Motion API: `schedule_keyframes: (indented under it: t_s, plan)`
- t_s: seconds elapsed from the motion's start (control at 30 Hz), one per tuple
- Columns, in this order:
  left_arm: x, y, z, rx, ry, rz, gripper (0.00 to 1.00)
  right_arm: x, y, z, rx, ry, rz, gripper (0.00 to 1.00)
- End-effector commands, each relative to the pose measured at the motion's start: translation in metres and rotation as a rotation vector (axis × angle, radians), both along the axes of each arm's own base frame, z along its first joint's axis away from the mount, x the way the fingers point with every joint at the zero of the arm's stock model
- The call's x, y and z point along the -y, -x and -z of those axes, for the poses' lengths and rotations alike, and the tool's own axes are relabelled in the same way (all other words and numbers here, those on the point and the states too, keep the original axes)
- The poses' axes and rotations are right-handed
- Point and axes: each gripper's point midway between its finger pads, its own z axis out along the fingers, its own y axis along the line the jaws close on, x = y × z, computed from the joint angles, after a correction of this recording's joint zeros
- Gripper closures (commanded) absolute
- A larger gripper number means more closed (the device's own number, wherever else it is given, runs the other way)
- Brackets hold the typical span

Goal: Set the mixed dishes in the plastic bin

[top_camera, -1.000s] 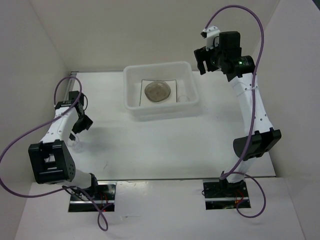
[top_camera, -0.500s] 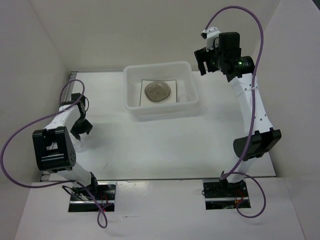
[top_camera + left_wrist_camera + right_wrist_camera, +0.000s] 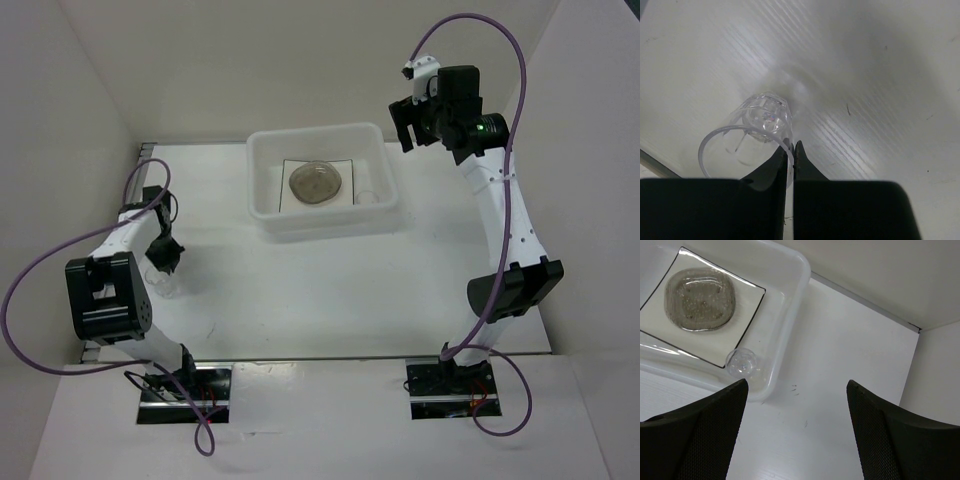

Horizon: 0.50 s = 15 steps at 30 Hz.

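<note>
At the table's left, a tiny clear cup [image 3: 160, 281] stands upright. My left gripper [image 3: 164, 254] is shut on its wall, one finger inside the rim and one outside. The left wrist view shows the cup [image 3: 764, 117] right ahead of the pinched left gripper [image 3: 791, 146]. The plastic bin [image 3: 320, 135] at the back centre holds a square white plate [image 3: 294, 166], a round greyish dish [image 3: 316, 183] on it, and another clear cup [image 3: 368, 195]. My right gripper [image 3: 408, 128] hovers open, high beside the bin's right end, with nothing in it.
In the right wrist view, the bin's corner [image 3: 801, 270], the plate [image 3: 747, 296], the dish [image 3: 700, 299] and the cup [image 3: 741, 362] lie left of the open right gripper [image 3: 796, 385]. White walls close in the table on the left, back and right.
The left gripper has dropped onto the clear cup and closed on its wall. The left arm's elbow swung back. The right arm has stayed still.
</note>
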Motion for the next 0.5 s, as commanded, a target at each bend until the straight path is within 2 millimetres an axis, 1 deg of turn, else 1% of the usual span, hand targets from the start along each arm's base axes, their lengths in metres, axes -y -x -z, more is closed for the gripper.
schedule_keyframes:
  t_s: [0.0,0.07,0.1,0.13,0.17,0.2,0.23,0.27,0.3,0.33,0.37,0.4,0.43,0.47]
  plan:
    - [0.004,-0.018,-0.026,0.102,0.012,0.049,1.0,0.002,0.009,-0.027,0.079,-0.004,0.001,0.16]
    - [0.01,-0.037,-0.052,0.154,0.012,0.088,1.0,0.002,0.009,-0.027,0.079,-0.004,0.001,0.16]
    - [0.018,-0.05,-0.065,0.199,0.025,0.116,1.0,0.002,0.009,-0.027,0.079,-0.004,0.001,0.16]
    - [0.021,-0.072,-0.095,0.285,0.024,0.133,1.0,0.002,0.009,-0.027,0.079,-0.004,0.001,0.16]
    - [0.027,-0.087,-0.113,0.351,0.036,0.154,1.0,0.004,0.008,-0.028,0.08,0.002,0.013,0.16]
    - [0.042,-0.103,-0.132,0.422,0.076,0.199,1.0,0.004,0.007,-0.03,0.09,0.0,0.013,0.16]
    - [0.049,-0.121,-0.146,0.477,0.089,0.225,1.0,0.005,0.004,-0.026,0.083,0.007,0.023,0.16]
    - [0.058,-0.134,-0.16,0.516,0.106,0.253,1.0,0.005,0.004,-0.026,0.082,0.007,0.023,0.16]
    - [0.071,-0.158,-0.201,0.631,0.126,0.299,1.0,0.005,0.004,-0.026,0.082,0.007,0.023,0.16]
    - [0.091,-0.176,-0.201,0.632,0.15,0.347,1.0,0.005,0.004,-0.026,0.08,-0.004,0.028,0.16]
    - [0.104,-0.189,-0.211,0.66,0.161,0.378,1.0,0.005,0.004,-0.026,0.08,-0.004,0.028,0.16]
    - [0.132,-0.205,-0.246,0.749,0.179,0.446,1.0,0.005,0.007,-0.025,0.079,-0.003,0.028,0.16]
    - [0.148,-0.225,-0.234,0.731,0.204,0.476,1.0,0.005,0.007,-0.018,0.061,0.001,0.028,0.16]
    - [0.165,-0.236,-0.239,0.747,0.224,0.527,1.0,0.006,0.012,-0.019,0.062,-0.008,0.032,0.16]
